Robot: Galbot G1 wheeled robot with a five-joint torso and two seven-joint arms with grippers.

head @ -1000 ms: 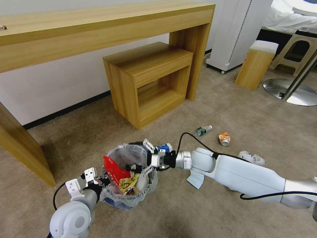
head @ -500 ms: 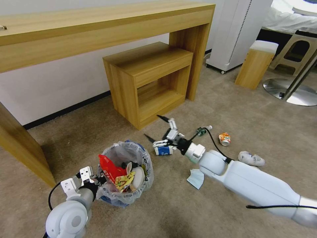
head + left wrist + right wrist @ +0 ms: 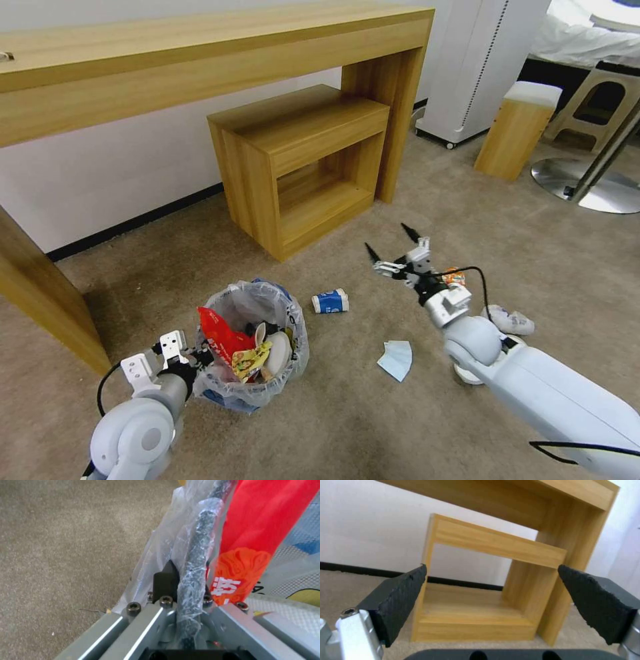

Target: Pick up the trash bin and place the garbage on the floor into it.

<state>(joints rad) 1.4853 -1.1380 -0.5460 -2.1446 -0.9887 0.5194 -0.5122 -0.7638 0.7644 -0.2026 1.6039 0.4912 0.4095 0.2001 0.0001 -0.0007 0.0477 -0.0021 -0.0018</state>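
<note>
The trash bin [image 3: 250, 390], lined with a crinkled clear bag, stands on the beige floor [image 3: 347, 427] holding a red wrapper [image 3: 217, 333] and other litter. My left gripper [image 3: 193, 357] is shut on its near rim; in the left wrist view its fingers [image 3: 165, 580] pinch the bag-covered rim [image 3: 196, 555] beside the red wrapper [image 3: 246, 530]. My right gripper [image 3: 388, 241] hangs open and empty above the carpet, to the right of the bin, with its pads [image 3: 400, 600] wide apart. Garbage lies around it: a blue-white cup [image 3: 330, 301], a blue mask [image 3: 396, 360], an orange can [image 3: 455, 275] and a white wad [image 3: 510, 321].
A long wooden desk [image 3: 200, 60] runs along the wall, with a low wooden shelf unit [image 3: 303, 167] under its right end. At the back right stand a white appliance [image 3: 483, 67], a wooden stool [image 3: 517, 130] and a round metal base [image 3: 590, 187].
My right gripper has left the bin's mouth, swung right past the blue-white cup and now points away near the orange can. The bin and left gripper have shifted slightly left.
</note>
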